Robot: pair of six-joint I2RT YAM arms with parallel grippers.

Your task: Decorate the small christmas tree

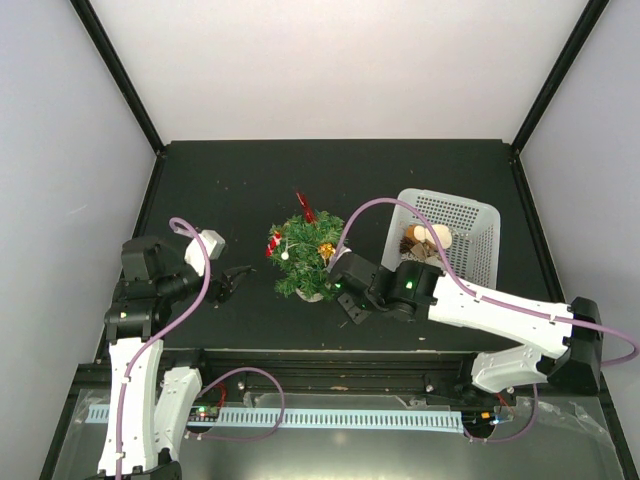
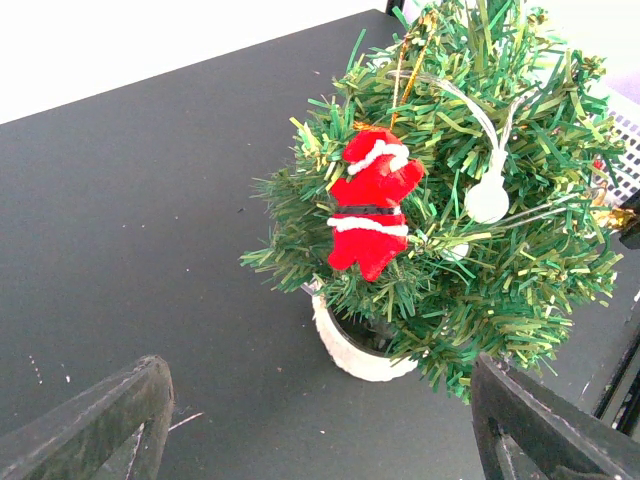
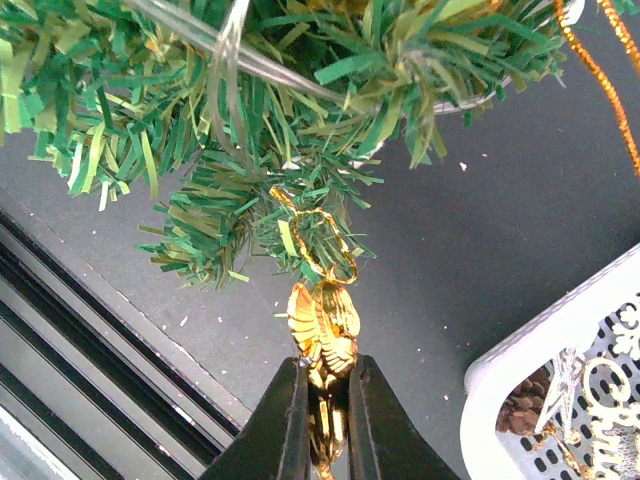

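Observation:
The small christmas tree (image 1: pixel 305 255) stands mid-table on its white base (image 2: pixel 360 350); it also shows in the left wrist view (image 2: pixel 480 240) and the right wrist view (image 3: pixel 250 130). A red Santa ornament (image 2: pixel 370 205) and a white ball (image 2: pixel 487 200) hang on it. My right gripper (image 3: pixel 325 385) is shut on a gold ornament (image 3: pixel 323 325) whose gold loop (image 3: pixel 320 235) lies against a low branch on the tree's right side. My left gripper (image 1: pixel 235 283) is open and empty, left of the tree, with its fingers (image 2: pixel 110 420) apart.
A white mesh basket (image 1: pixel 450 235) with more ornaments stands right of the tree; its corner shows in the right wrist view (image 3: pixel 560 400). A rail (image 1: pixel 330 360) runs along the table's near edge. Grey walls enclose the table.

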